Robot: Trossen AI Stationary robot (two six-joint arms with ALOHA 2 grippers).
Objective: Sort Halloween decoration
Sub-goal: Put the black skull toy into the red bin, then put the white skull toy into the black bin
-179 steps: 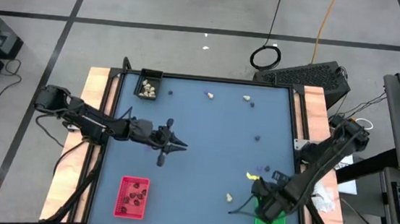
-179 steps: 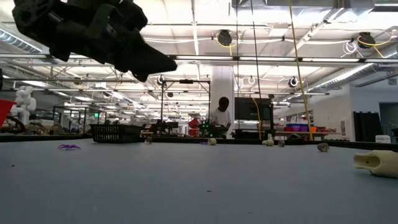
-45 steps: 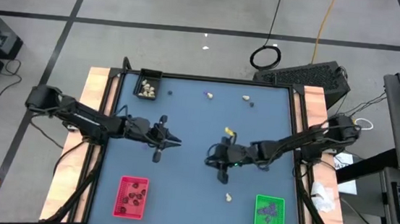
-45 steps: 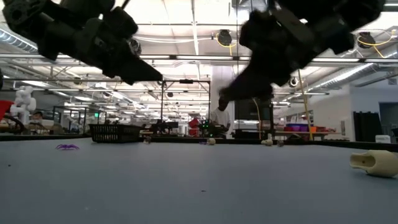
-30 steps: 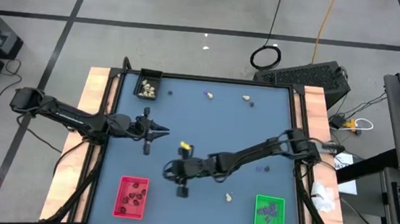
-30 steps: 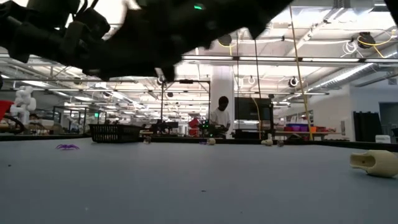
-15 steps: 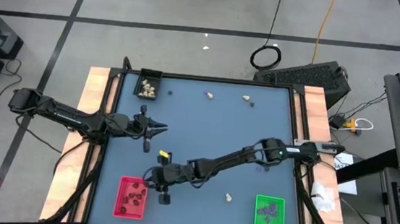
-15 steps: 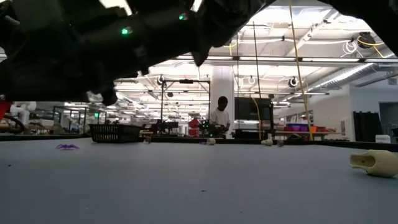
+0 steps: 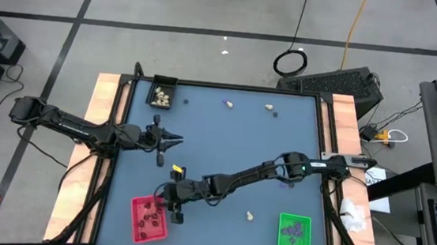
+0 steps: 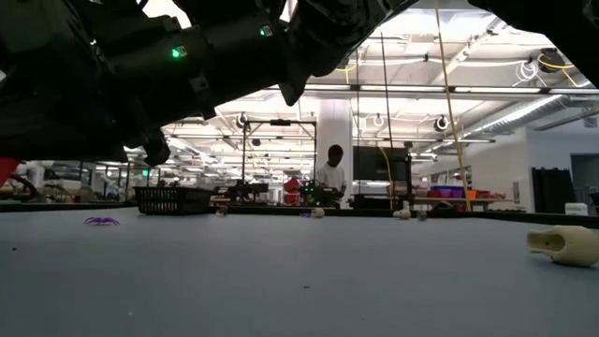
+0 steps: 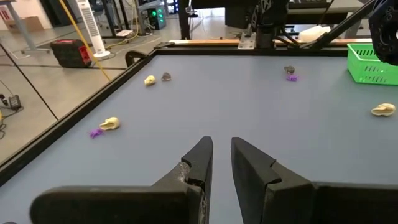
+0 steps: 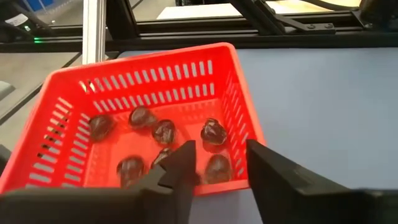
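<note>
Fingers [image 12: 180, 165] of the right gripper [image 12: 221, 152] stand parted and grasp nothing. They hang just above the near rim of the red tray [image 12: 155, 59]. Black lumps [image 12: 213, 130] lie loose on that tray's floor, directly beyond the fingertips. From above, the right gripper [image 9: 170, 207] sits over the red tray's [image 9: 135, 210] inner edge.

Left gripper [image 9: 176, 140] is well apart from the red tray, up the bench [image 9: 233, 140]. Its fingers [image 11: 200, 155] are a narrow slit apart, with nothing between them.

Black lumps are rounded and glossy. The red tray is slotted plastic, rectangular. One cream lump [image 9: 250, 216] lies on the bench between the red tray and the green tray [image 9: 283, 223], which holds purple bits [image 9: 295, 231]. More cream lumps [image 9: 161, 96] sit in the black tray [image 9: 157, 80], well beyond the red tray.

Bench top is smooth and blue-grey. Behind it is a workshop hall with ceiling lights, and a person [image 10: 332, 173] stands far back.
</note>
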